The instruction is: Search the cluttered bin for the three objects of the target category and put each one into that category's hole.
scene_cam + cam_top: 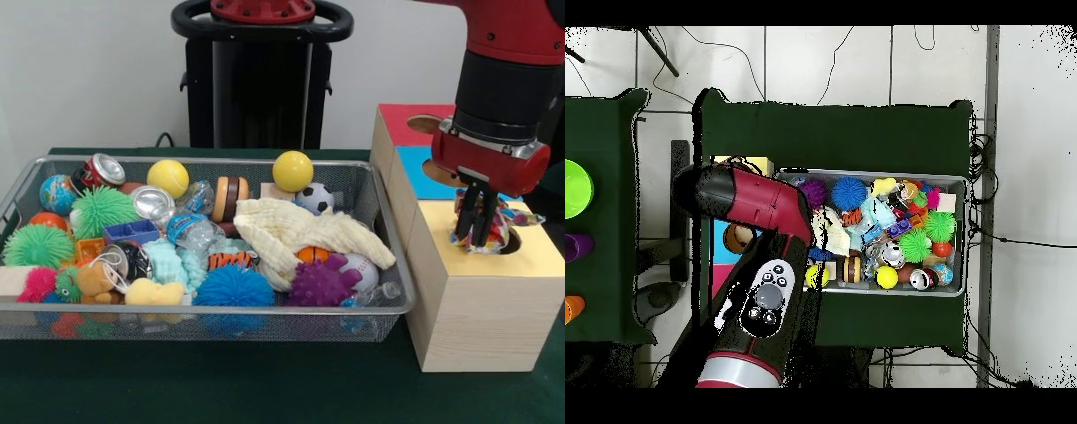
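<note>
Yellow-topped cube's hole [510, 240] under pincer [478, 231] clamped on crumpled fabric piece [481, 228], red-blue-yellow print on white.

The Sawyer arm [512, 35] has glossy red shells joined by a wide black cylindrical wrist section, with a silver band above a red housing that carries the gripper [478, 231] and its thin black fingers [465, 212]. Seen from overhead, the arm [755, 200] shows a light grey panel of round black buttons set just behind its red shell. The black pedestal [261, 79] is a tall column topped by a black ring around a red cap.
</note>
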{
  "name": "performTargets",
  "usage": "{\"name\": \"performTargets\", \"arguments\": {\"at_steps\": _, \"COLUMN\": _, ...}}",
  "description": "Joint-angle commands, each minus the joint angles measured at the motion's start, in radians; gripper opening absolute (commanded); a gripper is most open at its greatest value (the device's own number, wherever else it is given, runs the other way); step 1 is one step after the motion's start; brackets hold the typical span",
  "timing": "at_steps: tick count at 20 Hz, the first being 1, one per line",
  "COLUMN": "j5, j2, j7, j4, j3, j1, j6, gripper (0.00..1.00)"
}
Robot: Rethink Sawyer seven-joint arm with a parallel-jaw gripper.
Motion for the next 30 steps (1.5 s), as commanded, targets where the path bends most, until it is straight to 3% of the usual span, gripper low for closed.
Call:
{"name": "performTargets", "arguments": {"at_steps": 1, "j5": 0.050, "j2": 0.081, "j7": 0.299, "j4": 0.023, "j3": 0.023, "j1": 0.007, "j6": -0.131, "gripper": 0.00}}
{"name": "performTargets", "arguments": {"at_steps": 17, "j5": 0.128, "j2": 0.115, "j7": 0.308, "j4": 0.076, "j3": 0.027, "j1": 0.061, "j6": -0.191, "gripper": 0.00}}
{"name": "performTargets", "arguments": {"at_steps": 25, "j5": 0.105, "j2": 0.136, "j7": 0.272, "j4": 0.087, "j3": -0.014, "j1": 0.094, "j6": -0.157, "gripper": 0.00}}
{"name": "performTargets", "arguments": {"at_steps": 30, "j5": 0.081, "j2": 0.128, "j7": 0.243, "j4": 0.062, "j3": -0.051, "j1": 0.099, "j6": -0.076, "gripper": 0.00}}
